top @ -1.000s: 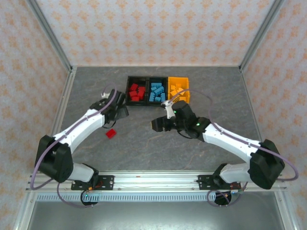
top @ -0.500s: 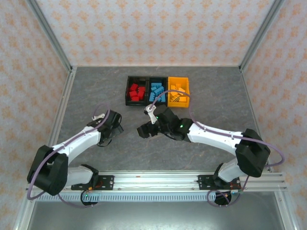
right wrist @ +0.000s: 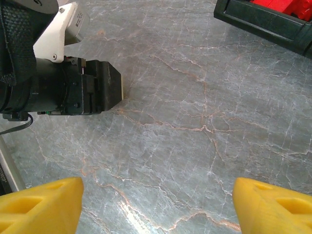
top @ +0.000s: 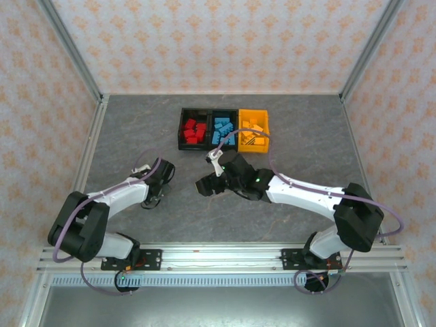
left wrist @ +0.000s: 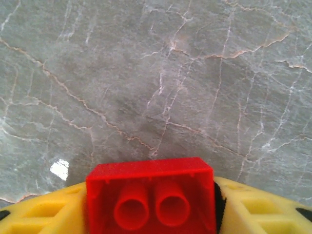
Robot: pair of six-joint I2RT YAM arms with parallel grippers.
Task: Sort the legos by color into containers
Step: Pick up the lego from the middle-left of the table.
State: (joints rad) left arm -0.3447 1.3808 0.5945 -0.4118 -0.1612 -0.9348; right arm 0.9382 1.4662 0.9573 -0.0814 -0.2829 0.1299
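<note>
A red lego (left wrist: pixel 148 171) sits between my left gripper's yellow fingers (left wrist: pixel 46 214), its hollow underside toward the camera, just above the grey table. From above, the left gripper (top: pixel 159 184) is low over the table's left-middle and covers the brick. My right gripper (top: pixel 205 185) hovers open just right of it, its jaws (right wrist: pixel 158 209) wide apart with bare table between them. The containers stand in a row at the back: a black one with red legos (top: pixel 193 129), a black one with blue legos (top: pixel 223 129), and an orange-yellow one with yellow legos (top: pixel 253 129).
The left arm's black wrist (right wrist: pixel 63 87) lies close ahead of the right gripper. A corner of the black bin (right wrist: pixel 263 22) holding red bricks shows at the upper right of the right wrist view. Patterned walls and metal rails enclose the table (top: pixel 306 136).
The left gripper drew back from the bins, came down over the red lego on the table and began closing on it. The right arm swung left from the yellow bin, then held still.
</note>
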